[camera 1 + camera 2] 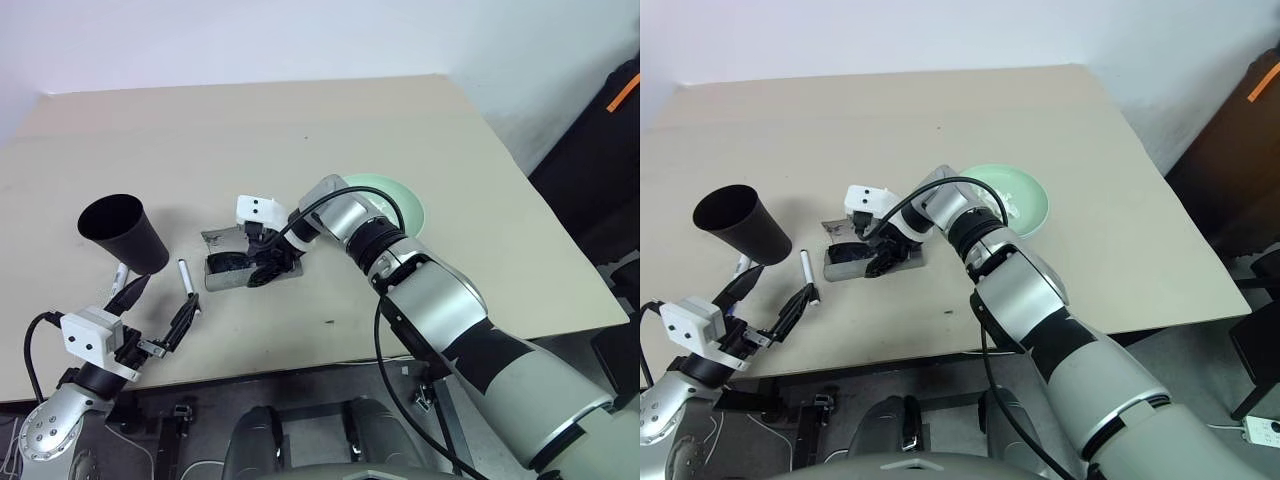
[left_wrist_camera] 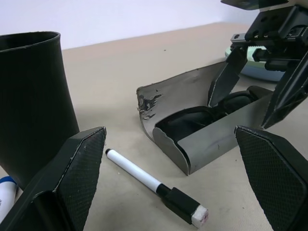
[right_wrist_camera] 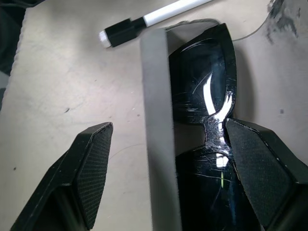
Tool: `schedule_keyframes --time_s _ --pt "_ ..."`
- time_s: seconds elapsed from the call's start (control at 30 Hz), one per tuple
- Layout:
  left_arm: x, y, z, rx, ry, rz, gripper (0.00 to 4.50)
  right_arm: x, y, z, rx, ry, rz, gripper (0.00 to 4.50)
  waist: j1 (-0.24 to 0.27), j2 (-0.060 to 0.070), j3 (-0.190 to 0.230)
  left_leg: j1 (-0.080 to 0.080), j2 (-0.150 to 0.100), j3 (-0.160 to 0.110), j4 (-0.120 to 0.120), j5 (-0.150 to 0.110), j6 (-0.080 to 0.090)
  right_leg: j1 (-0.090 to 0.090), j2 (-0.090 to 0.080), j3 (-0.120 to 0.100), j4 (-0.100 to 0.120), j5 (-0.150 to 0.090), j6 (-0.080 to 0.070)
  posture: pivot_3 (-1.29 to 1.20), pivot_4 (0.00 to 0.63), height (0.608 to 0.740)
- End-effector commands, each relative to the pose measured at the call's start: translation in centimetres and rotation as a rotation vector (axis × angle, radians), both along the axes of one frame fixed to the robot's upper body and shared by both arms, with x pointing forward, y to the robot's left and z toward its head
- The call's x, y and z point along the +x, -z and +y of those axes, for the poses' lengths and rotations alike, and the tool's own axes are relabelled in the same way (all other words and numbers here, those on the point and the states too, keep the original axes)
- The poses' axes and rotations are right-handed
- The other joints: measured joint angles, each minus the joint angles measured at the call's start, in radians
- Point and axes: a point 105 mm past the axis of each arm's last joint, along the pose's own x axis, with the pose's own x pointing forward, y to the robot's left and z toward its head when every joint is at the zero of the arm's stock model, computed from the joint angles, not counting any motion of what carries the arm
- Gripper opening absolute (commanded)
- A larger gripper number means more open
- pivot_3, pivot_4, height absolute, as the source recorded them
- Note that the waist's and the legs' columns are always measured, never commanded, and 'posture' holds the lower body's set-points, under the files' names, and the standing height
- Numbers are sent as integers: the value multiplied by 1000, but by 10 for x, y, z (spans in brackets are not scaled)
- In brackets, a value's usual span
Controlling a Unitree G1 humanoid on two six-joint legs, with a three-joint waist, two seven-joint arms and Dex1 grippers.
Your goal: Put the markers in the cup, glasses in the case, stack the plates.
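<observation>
A: Where do the glasses (image 3: 204, 130) lie?

B: Inside the open grey case (image 1: 240, 270), black frame, dark square lenses with glare and fine scratches. The right gripper (image 1: 268, 262) hangs just over them with its fingers spread, one finger on each side of the case's front wall, gripping nothing.

A: And the case itself?

B: Its lid stands open, with a dark scuffed mark at one corner.

A: The markers?

B: The black-capped marker (image 2: 156, 185) lies on the table (image 1: 300, 130) just ahead of the left gripper (image 1: 155, 305), between it and the case. The blue-capped marker (image 2: 6, 195) shows beside the cup's foot, by the left gripper's outer finger. That gripper is wide apart and empty.

A: The cup (image 1: 125, 232)?

B: Black, tapered, upright, just beyond the left gripper.

A: Plates?

B: A mint green plate (image 1: 1015, 200) sits behind the right gripper's arm; whether a second lies under it I cannot tell.
</observation>
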Motion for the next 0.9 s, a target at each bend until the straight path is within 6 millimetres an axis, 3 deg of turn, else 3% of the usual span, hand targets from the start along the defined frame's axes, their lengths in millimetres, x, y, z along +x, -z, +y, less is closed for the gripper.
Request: schedule_keyframes --time_s 0.03,0.33,0.6,0.7,0.77,0.9 --pt "-1 -7 -2 13 8 -37 4500 -5 -7 4 2 -49 -3 3920 0 0 0 0 0 0 0 0 0 0 0 0 0 0 0 0 150 726" --pt "-1 -7 -1 14 2 -41 4500 -6 -16 5 39 -70 -14 3920 0 0 0 0 0 0 0 0 0 0 0 0 0 0 0 0 150 726" --pt "-2 -7 3 16 -6 -40 4500 7 -63 8 244 -18 -55 3920 0 0 0 0 0 0 1 0 0 0 0 0 0 0 0 0 150 726" --pt "-1 -7 4 16 -8 -41 4500 10 -87 8 358 40 25 3920 0 0 0 0 0 0 0 0 0 0 0 0 0 0 0 0 150 726" --pt "0 -7 5 14 -9 -40 4500 14 -91 6 371 100 69 3920 0 0 0 0 0 0 1 0 0 0 0 0 0 0 0 0 150 726" --pt "2 -7 5 11 -9 -44 4500 26 -95 5 412 198 36 3011 0 0 0 0 0 -1 1 0 0 1 0 0 0 0 0 0 150 726"
